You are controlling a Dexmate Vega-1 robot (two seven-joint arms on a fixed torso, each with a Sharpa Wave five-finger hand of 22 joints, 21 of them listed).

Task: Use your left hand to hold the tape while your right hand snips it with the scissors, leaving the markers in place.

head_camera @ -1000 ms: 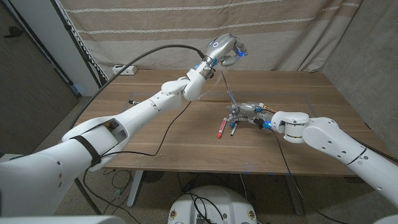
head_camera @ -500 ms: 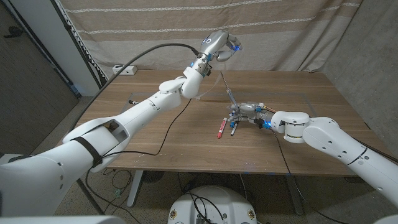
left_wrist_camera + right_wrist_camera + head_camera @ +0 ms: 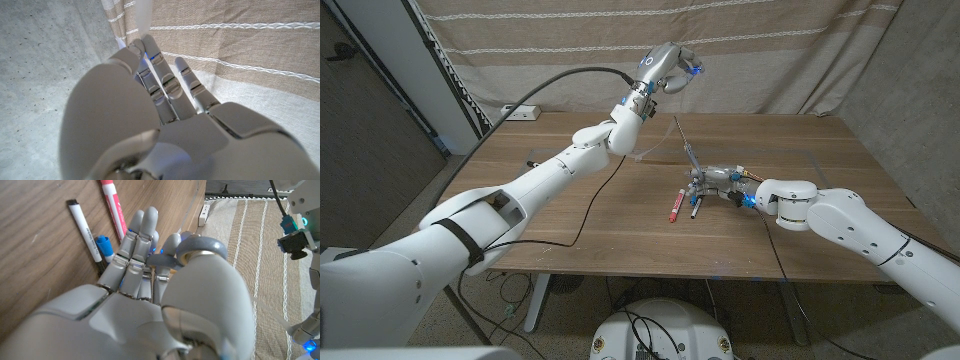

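In the head view, the left hand (image 3: 667, 68) is raised in the upper middle of the frame, in front of the striped curtain (image 3: 770, 50), its fingers drawn together around the top end of a thin strip of tape (image 3: 682, 135); the strip runs down and left from it to the centre of the wooden table (image 3: 570, 215). There the right hand (image 3: 715, 185) sits low, well to the right of the strip's lower end, just right of the markers (image 3: 682, 205), a red one and a darker one lying side by side at mid-frame. I judge the step in hand to be the cut itself: the tape looks stretched and ready, and the next move calls for the blades to meet the strip above the markers without nudging them. The scissors can be made out here, and the right hand appears to grip them. In the left wrist view, the left hand's fingers (image 3: 167, 85) lie close together and reach toward the curtain at the upper part of the frame; a pale band at the top centre may be the tape. In the right wrist view, the right hand's fingers (image 3: 132, 255) curl over something dark by the thumb, with the markers at the upper left. No brand or writing can be read anywhere.
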